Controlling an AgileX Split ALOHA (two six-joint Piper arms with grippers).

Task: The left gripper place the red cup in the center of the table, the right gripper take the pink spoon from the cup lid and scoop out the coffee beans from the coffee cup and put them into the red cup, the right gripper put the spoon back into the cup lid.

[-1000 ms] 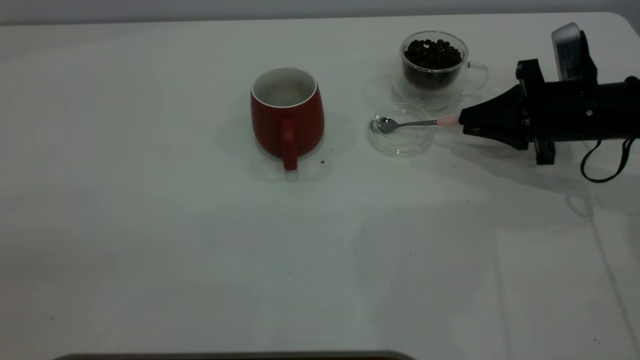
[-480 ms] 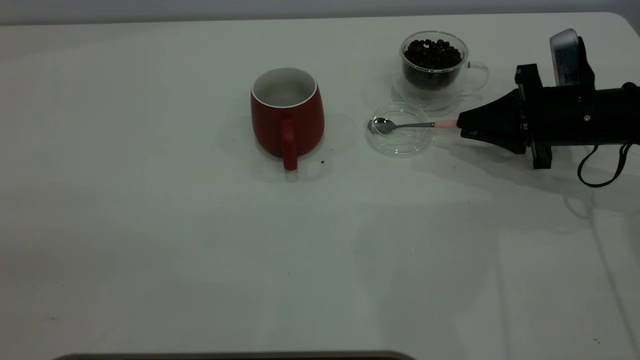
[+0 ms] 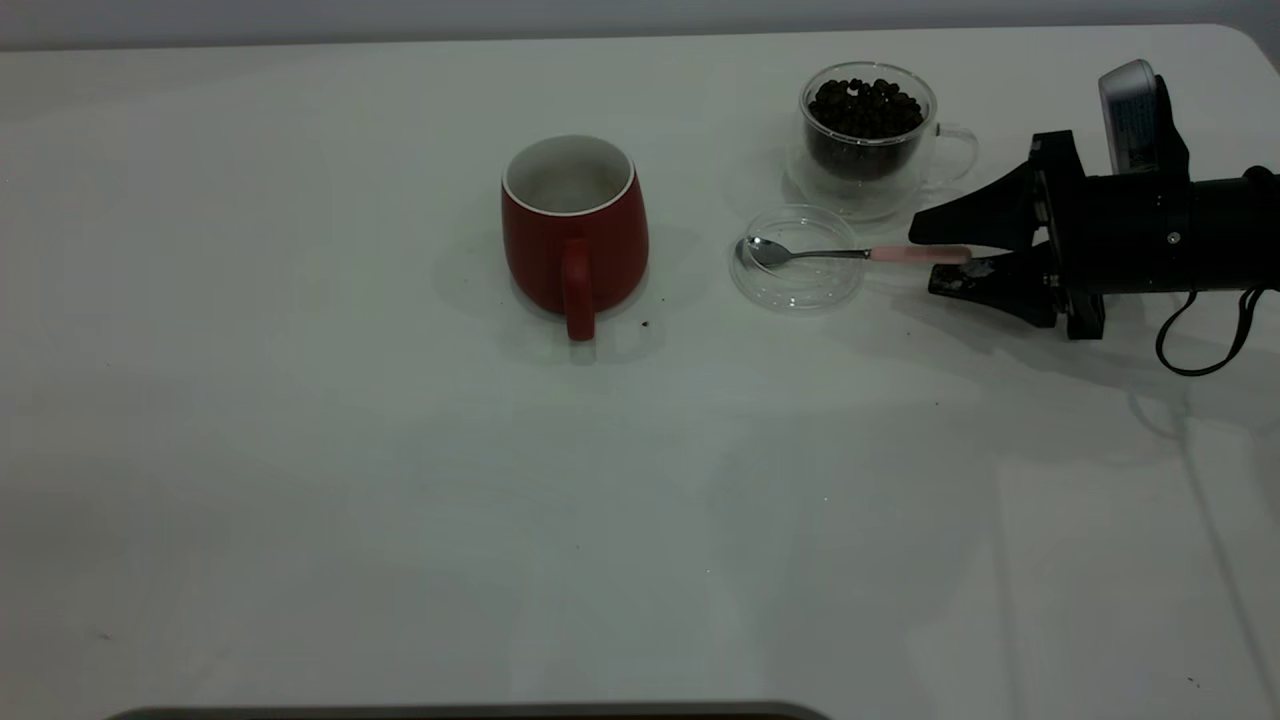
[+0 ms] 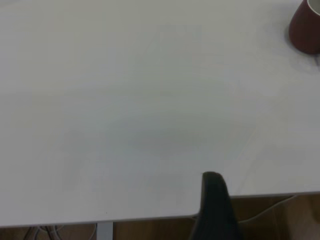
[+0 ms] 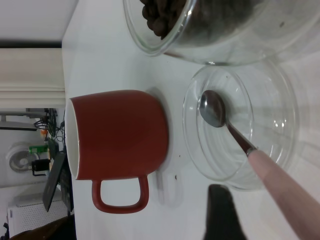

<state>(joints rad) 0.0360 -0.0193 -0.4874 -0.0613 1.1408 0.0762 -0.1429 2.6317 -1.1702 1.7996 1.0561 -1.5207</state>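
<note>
The red cup (image 3: 575, 230) stands upright near the middle of the table (image 3: 400, 480), handle toward the front. To its right lies the clear cup lid (image 3: 797, 288), with the pink spoon (image 3: 850, 253) resting bowl down in it. The spoon's pink handle reaches out over the rim to the right. My right gripper (image 3: 925, 262) is open, with its jaws on either side of the handle's end, not pinching it. Behind the lid stands the glass coffee cup (image 3: 868, 150), full of coffee beans (image 3: 865, 108). The right wrist view shows the red cup (image 5: 120, 132), the lid (image 5: 225, 177) and the spoon (image 5: 215, 110).
My left gripper (image 4: 215, 210) is out of the exterior view and hangs by the table's edge, far from the red cup (image 4: 306, 27). A few dark specks lie near the red cup and the lid. The right arm's cable (image 3: 1200, 340) hangs over the table's right side.
My right gripper has opened and let go of the spoon's pink handle. The spoon has settled with its bowl in the lid. The arm has barely moved.
</note>
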